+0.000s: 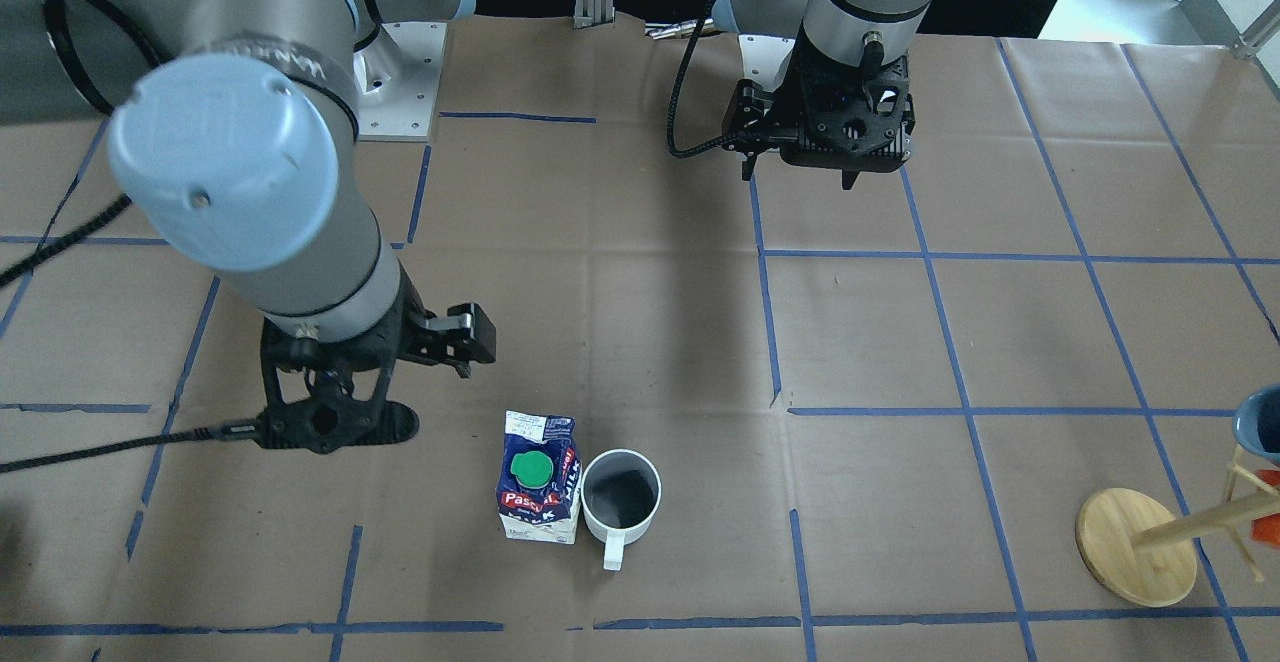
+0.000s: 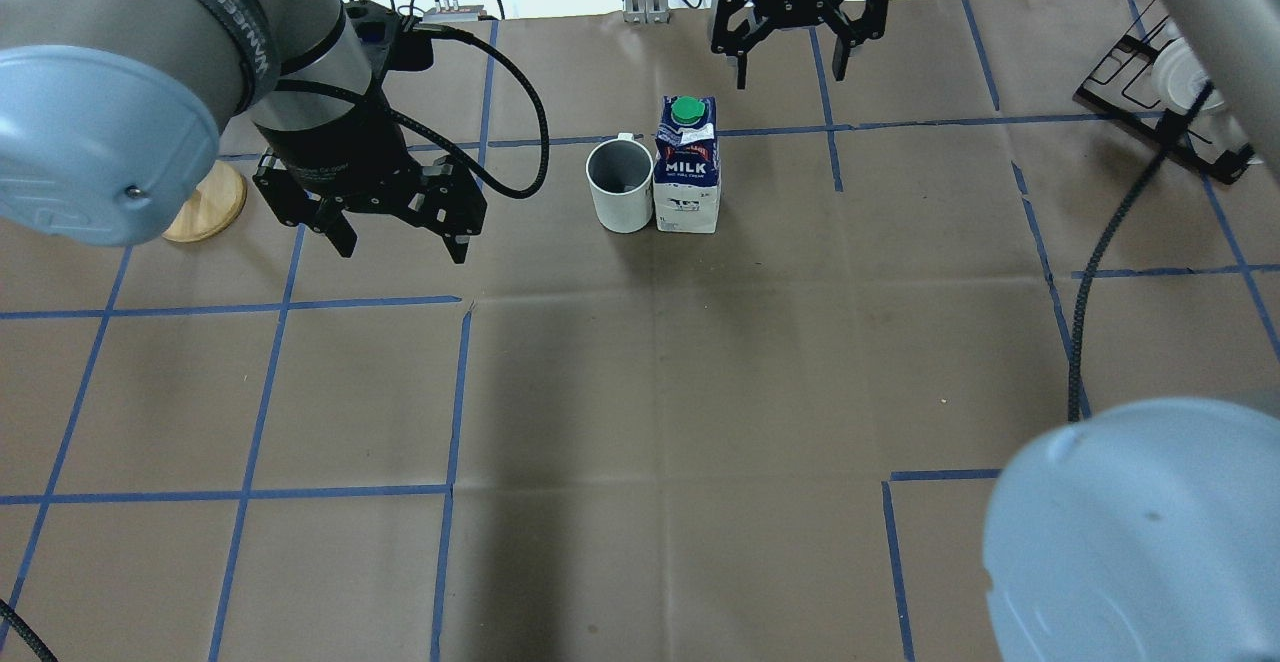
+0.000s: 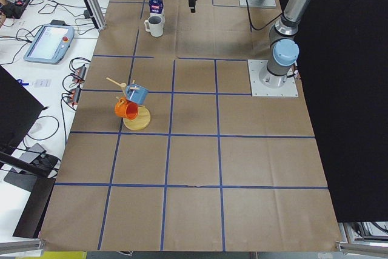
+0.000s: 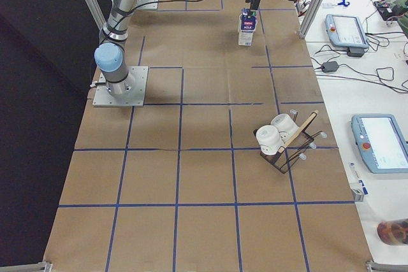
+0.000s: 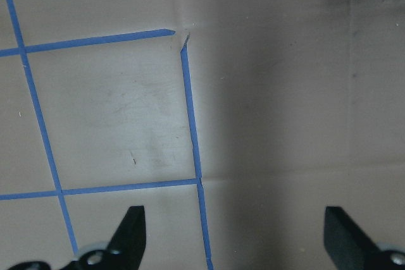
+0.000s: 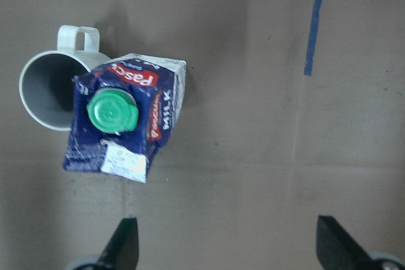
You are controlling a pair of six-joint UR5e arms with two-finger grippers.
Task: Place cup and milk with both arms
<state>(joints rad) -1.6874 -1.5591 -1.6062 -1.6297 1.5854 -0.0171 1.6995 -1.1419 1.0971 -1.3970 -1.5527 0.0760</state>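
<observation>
The milk (image 2: pixel 688 177), a blue and white carton with a green cap, stands upright on the brown paper. The white cup (image 2: pixel 620 187) stands right against its left side, with its handle pointing away from the robot. Both also show in the front view, milk (image 1: pixel 540 482) and cup (image 1: pixel 620 497). My right gripper (image 2: pixel 790 77) is open and empty, in the air beyond and right of the milk. Its wrist view looks down on the milk (image 6: pixel 123 121) and the cup (image 6: pixel 47 90). My left gripper (image 2: pixel 402 247) is open and empty, left of the cup, over bare paper (image 5: pixel 266 124).
A wooden mug stand (image 2: pixel 205 207) is at the table's left side, and in the left side view it holds a blue and an orange mug (image 3: pixel 130 104). A black wire rack (image 2: pixel 1170 72) with white cups stands at the far right. Blue tape lines grid the paper.
</observation>
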